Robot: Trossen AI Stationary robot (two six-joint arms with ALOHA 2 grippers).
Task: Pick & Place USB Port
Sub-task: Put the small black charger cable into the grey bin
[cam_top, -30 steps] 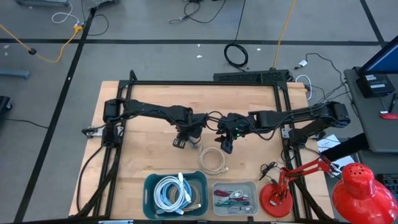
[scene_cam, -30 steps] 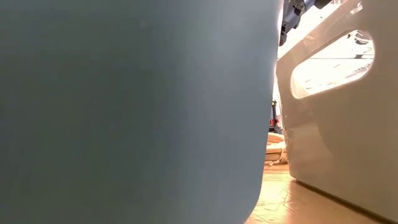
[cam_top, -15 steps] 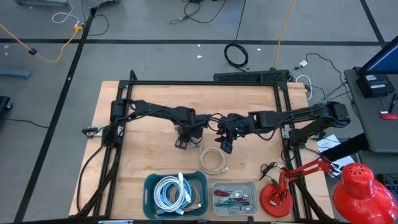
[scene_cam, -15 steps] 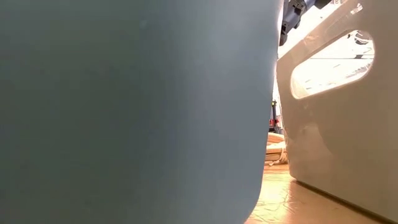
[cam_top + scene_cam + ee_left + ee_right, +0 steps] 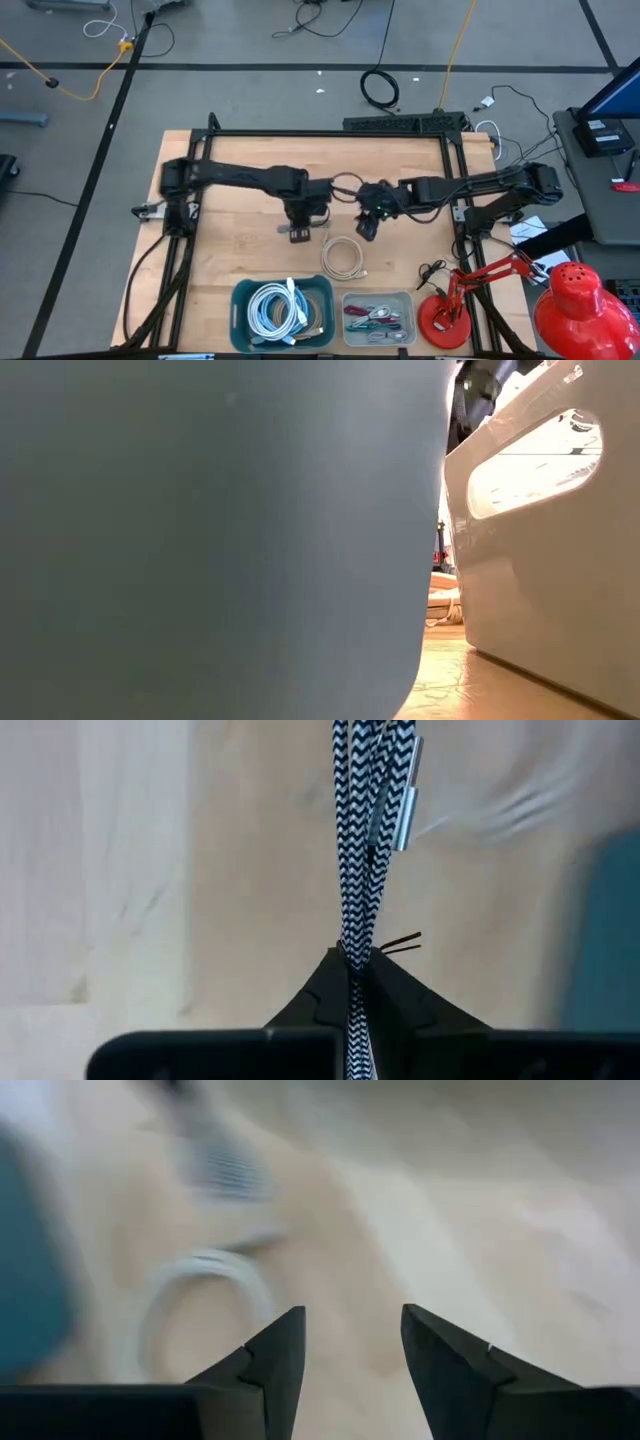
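Left gripper (image 5: pixel 350 982): clamped on braided cable (image 5: pixel 362 840), strands running toward twelve o'clock. Right gripper (image 5: pixel 352 1342): jaws apart, empty.

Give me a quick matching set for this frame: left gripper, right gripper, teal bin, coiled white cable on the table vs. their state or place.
Things:
1. left gripper
2. right gripper
3. teal bin
4. coiled white cable

States/places:
A. loose on the table, between the grippers and the bins
B. shut on a black-and-white braided cable
C. open, nothing between the fingers
D. at the near table edge, holding coiled cables

Pairs: 1-B, 2-C, 3-D, 4-A
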